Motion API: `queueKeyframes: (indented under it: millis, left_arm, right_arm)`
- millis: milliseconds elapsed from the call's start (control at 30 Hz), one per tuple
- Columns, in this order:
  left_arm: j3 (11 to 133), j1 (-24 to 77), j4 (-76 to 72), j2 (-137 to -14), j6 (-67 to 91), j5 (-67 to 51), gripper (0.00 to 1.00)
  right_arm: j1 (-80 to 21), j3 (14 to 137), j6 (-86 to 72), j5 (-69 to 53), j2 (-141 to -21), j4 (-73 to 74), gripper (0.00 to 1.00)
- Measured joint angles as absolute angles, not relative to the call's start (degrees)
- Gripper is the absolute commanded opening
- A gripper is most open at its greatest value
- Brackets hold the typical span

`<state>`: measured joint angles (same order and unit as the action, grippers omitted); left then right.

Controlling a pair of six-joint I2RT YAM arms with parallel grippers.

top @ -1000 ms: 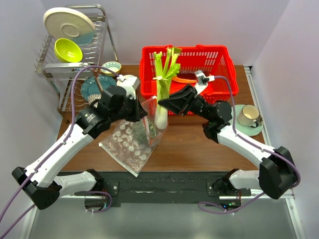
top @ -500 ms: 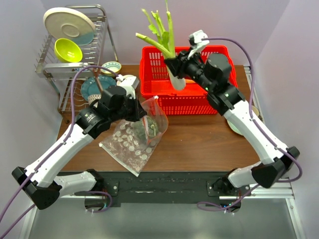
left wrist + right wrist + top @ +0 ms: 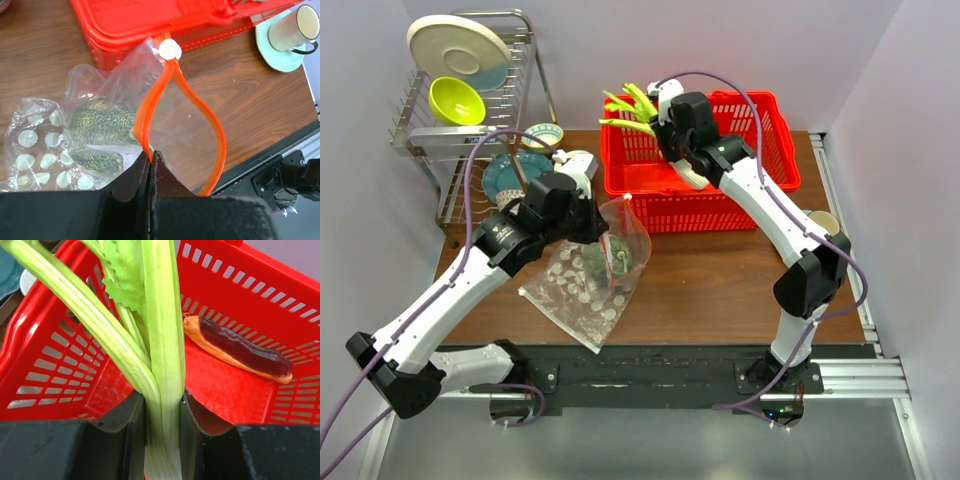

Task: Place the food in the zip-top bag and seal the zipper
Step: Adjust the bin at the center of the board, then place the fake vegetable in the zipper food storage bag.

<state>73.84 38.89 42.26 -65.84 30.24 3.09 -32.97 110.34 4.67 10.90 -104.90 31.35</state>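
1. Bright, even overhead light; shadows on the bench [image 3: 720,280] are soft and short.
2. Glare flecks the crinkled bag [image 3: 122,75] and the glossy basket [image 3: 30,325] rim.
3. In wrist views the near fingers [image 3: 170,187] are dark, blurred; stalks [image 3: 161,340] are sharp.

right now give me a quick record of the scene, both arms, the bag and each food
left fingers: shut on the zipper
zip-top bag: mouth open in a loop
right fingers: shut on the stalks, over the red basket
dark green ball: seen through clear plastic, apparently inside the bag
slab: lying in the basket
dotted bag: on the table beside the ball
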Motion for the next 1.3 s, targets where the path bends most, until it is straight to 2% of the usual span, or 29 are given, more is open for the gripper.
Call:
queueKeyframes:
  millis: [167,367,633,767,967,1133,1300]
  left_arm:
    - [74.37,38.87,42.63,-65.89,29.5,3.99,0.0]
    - [74.41,38.87,42.76,-65.89,29.32,4.29,0.0]
    - [74.41,38.87,42.74,-65.91,29.34,4.25,0.0]
    - [74.41,38.85,42.24,-66.37,29.41,3.16,0.0]
    - [74.43,38.85,40.73,-67.66,30.04,0.4,0.0]
    - [74.5,38.83,40.69,-67.79,30.89,0.1,0.0]
    - [74.5,38.74,40.75,-68.4,30.96,-0.23,0.0]
  right_arm:
    - [-32.93,104.75,4.97,4.36,-99.48,29.08,0.0]
    - [-32.84,89.69,0.93,-9.26,-84.9,19.0,0.0]
    - [-32.95,70.74,-15.92,-28.36,-73.25,-6.39,0.0]
    - [-33.26,58.26,-29.87,-33.17,-73.56,-29.21,0.0]
    - [-33.36,50.54,-46.26,-35.35,-79.61,-57.45,0.0]
    - [-33.36,50.22,-57.1,-36.12,-83.9,-67.96,0.0]
    - [-33.36,50.22,-61.8,-37.87,-85.06,-70.7,0.0]
